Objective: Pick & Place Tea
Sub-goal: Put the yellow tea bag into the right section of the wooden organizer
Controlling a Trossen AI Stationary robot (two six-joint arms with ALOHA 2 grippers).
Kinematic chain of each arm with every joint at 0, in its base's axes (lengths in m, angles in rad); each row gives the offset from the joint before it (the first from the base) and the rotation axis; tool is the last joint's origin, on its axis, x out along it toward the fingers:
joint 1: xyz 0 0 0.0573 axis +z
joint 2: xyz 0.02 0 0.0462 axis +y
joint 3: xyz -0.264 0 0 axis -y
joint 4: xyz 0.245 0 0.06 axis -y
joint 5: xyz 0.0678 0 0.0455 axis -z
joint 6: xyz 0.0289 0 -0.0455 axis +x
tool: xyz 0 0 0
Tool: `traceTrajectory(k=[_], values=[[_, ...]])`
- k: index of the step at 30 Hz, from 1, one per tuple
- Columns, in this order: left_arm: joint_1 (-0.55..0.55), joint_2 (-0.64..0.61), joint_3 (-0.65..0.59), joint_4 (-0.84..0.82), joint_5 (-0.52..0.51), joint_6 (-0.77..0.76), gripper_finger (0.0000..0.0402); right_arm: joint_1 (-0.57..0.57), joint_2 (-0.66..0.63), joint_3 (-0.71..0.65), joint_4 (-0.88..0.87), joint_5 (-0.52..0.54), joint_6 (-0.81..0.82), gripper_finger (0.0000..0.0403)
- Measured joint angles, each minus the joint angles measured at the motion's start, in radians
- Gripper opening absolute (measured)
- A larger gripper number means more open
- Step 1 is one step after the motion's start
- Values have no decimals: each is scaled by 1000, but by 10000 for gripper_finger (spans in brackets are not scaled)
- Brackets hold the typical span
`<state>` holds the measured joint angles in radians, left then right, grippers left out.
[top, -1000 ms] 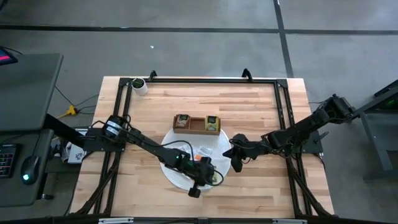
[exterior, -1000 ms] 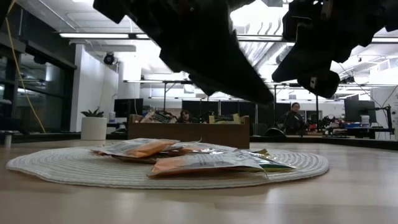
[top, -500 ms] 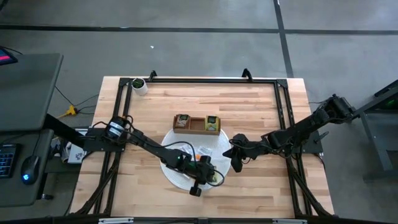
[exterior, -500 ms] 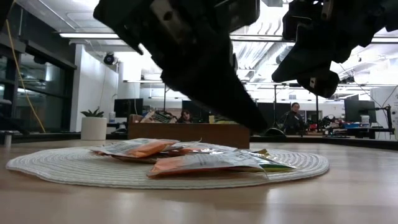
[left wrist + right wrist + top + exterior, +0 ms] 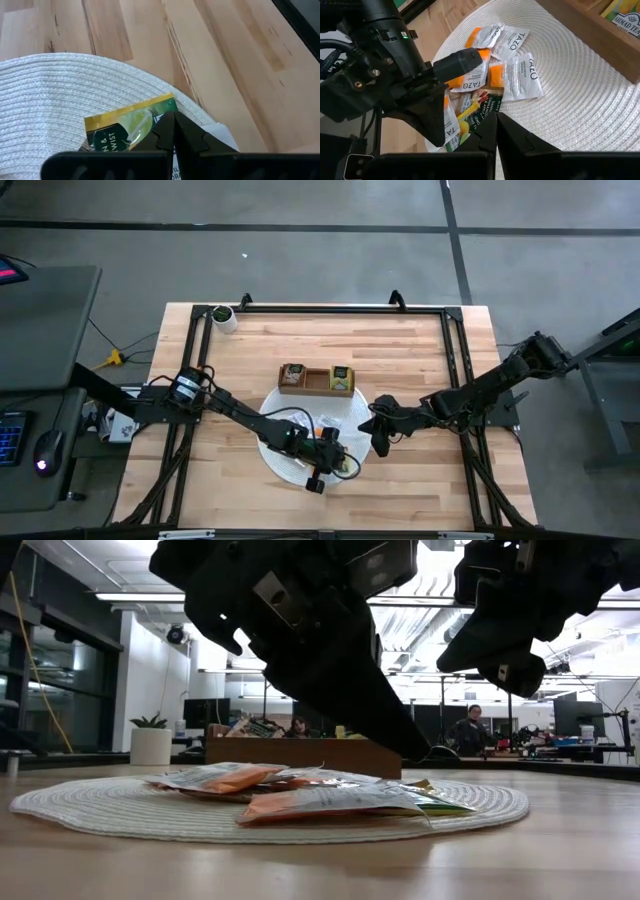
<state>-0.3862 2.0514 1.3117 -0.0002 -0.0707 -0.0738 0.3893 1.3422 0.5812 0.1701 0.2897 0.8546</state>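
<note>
Several tea packets (image 5: 325, 426) lie flat in a loose pile on the round white mat (image 5: 278, 456), printed orange, white, green and yellow (image 5: 512, 75). My left gripper (image 5: 330, 463) hangs shut just above the pile's near-right part, its tips (image 5: 173, 120) over a yellow-green packet (image 5: 125, 127). In the low view its tip (image 5: 418, 752) stays clear of the packets (image 5: 330, 800). My right gripper (image 5: 381, 442) is shut too (image 5: 495, 119), raised over the mat's right edge (image 5: 510, 675).
The brown wooden tray (image 5: 316, 380) stands on the mat's far edge, with a packet in its left (image 5: 293, 373) and right (image 5: 342, 375) compartments. A white cup (image 5: 225, 318) sits at the far left corner. Bare wood lies to the left and right of the mat.
My left gripper has come down toward the tea pile, tip slanting lower over the packets, fingers still together. The packets and my right arm have kept still.
</note>
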Motion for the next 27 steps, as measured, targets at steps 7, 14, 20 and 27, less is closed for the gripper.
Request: traceTrajectory(k=[7, 14, 20, 27], values=[[0, 0, 0, -3, 4, -1, 0, 0, 0, 0, 8, -7, 0, 3], [1, 0, 0, -2, 0, 13, 0, 0, 0, 0, 9, -6, 1, 11], [1, 0, 0, -2, -1, 15, 0, 0, 0, 0, 14, -3, 1, 11], [20, 47, 7, 12, 42, 16, 0, 0, 0, 0, 15, 0, 1, 12]])
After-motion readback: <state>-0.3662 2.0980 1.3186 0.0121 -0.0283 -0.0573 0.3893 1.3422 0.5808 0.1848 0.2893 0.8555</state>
